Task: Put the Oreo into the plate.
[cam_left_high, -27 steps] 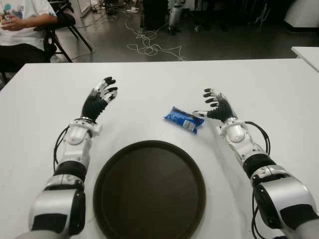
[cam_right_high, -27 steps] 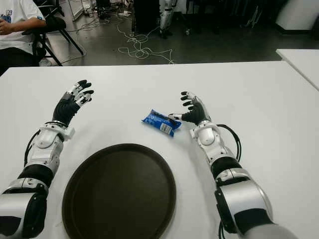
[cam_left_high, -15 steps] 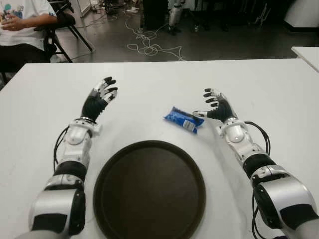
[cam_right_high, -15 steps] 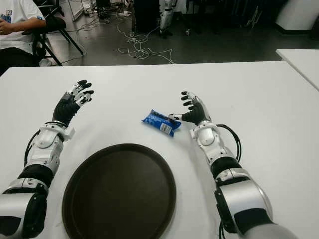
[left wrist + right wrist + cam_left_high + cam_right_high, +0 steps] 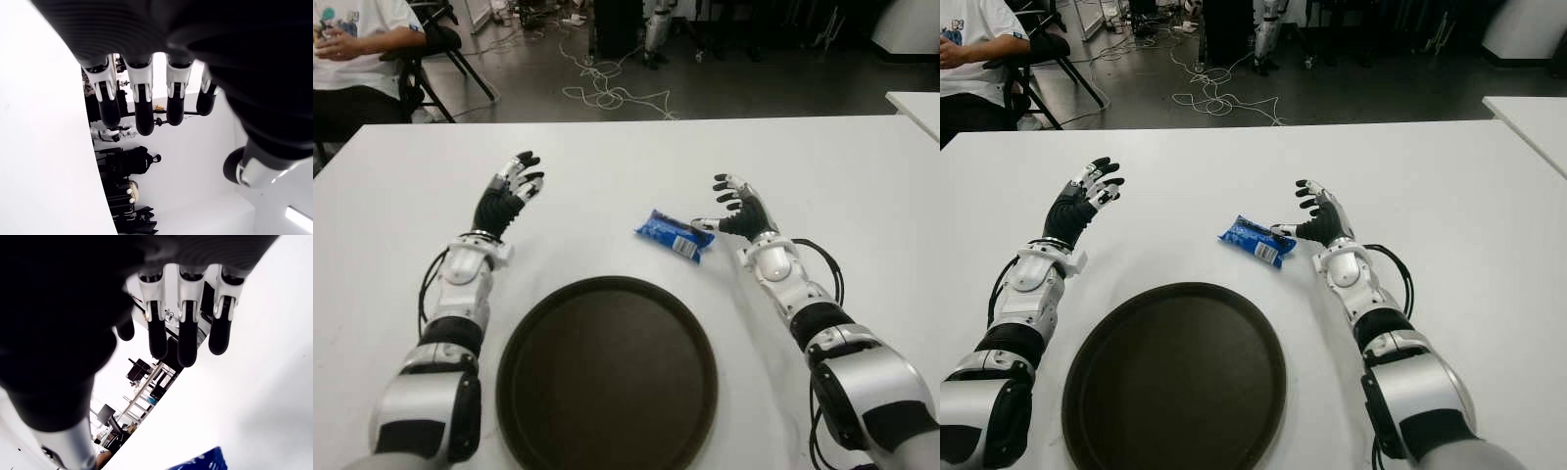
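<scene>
Blue Oreo pack lying on the white surface beyond the dark plate, my right hand hovering wide just beside it, I'm keeping the left hand spread, holding nothing

Dark grey floor beyond the white table, strewn with loose cables; seated person (far left corner).
</scene>
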